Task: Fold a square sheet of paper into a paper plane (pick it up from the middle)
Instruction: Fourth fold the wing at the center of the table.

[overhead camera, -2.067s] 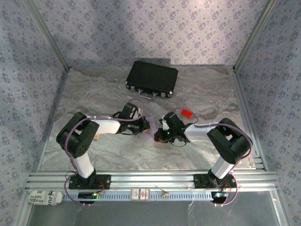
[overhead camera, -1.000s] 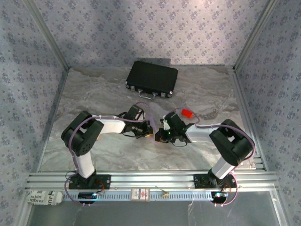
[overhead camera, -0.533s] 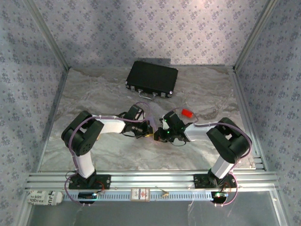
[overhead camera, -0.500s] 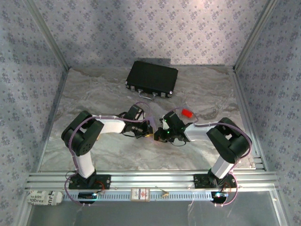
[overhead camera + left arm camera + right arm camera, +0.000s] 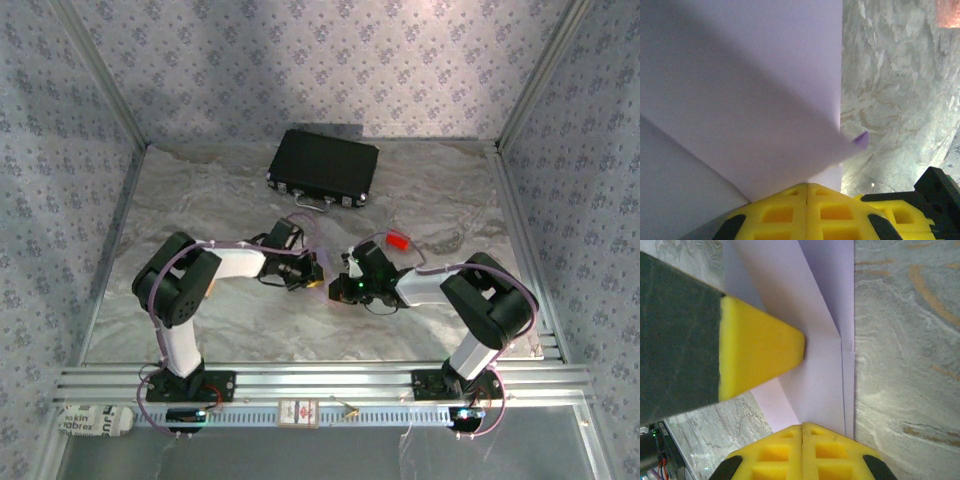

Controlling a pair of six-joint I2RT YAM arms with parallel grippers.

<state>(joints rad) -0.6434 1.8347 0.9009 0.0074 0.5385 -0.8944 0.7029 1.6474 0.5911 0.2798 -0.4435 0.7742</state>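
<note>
The square sheet of paper (image 5: 822, 365), pale lilac, lies on the table folded into layers with diagonal creases. Whether it forms the paper plane's dart shape I cannot tell. My right gripper (image 5: 802, 427) is shut, its yellow tips resting on the paper's near part. My left gripper (image 5: 807, 186) is also shut, tips against a folded flap (image 5: 750, 115) whose corner (image 5: 860, 137) sticks out. The left gripper's yellow fingertip (image 5: 762, 355) presses on the paper in the right wrist view. From above, both grippers (image 5: 310, 273) (image 5: 345, 285) meet mid-table and hide most of the paper.
A black case (image 5: 323, 167) with a metal handle lies at the back of the marbled table (image 5: 200, 200). A small red block (image 5: 397, 241) sits just behind the right wrist. Patterned walls and metal posts close in the sides.
Both grippers stay shut over the paper. The left wrist has edged slightly back and left, and the right wrist has stayed put; the case and red block have not moved.
</note>
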